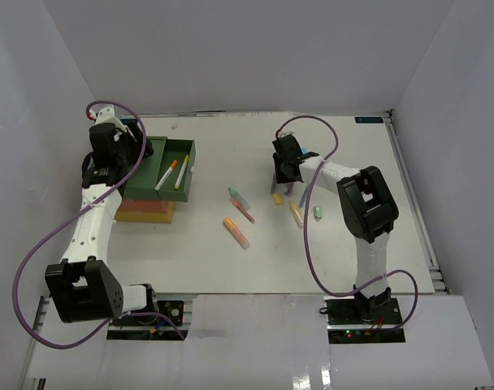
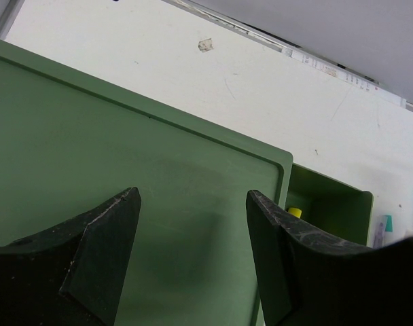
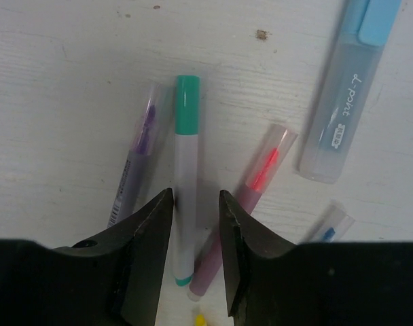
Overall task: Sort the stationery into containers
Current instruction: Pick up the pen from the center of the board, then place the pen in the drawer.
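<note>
My right gripper (image 3: 196,197) is down on the table (image 3: 57,81), its open jaws straddling a white pen with a teal cap (image 3: 186,156). The left finger (image 3: 149,238) touches the pen and a gap shows at the other. A purple pen (image 3: 135,170) and a pink-red pen (image 3: 257,180) lie on either side, with a light blue highlighter (image 3: 346,95) beyond. From above, the right gripper (image 1: 286,175) hangs over this cluster. The containers (image 1: 149,183) are stacked green over red over yellow. The green drawer (image 1: 175,173) is pulled out and holds two pens. My left gripper (image 2: 193,258) hovers open over the green top (image 2: 91,136).
Loose stationery lies mid-table: a light blue pen (image 1: 233,195), a pink one (image 1: 244,210), an orange-pink one (image 1: 236,231), a yellow piece (image 1: 277,198), a yellow-orange pen (image 1: 296,214) and a green piece (image 1: 318,212). White walls enclose the table on three sides.
</note>
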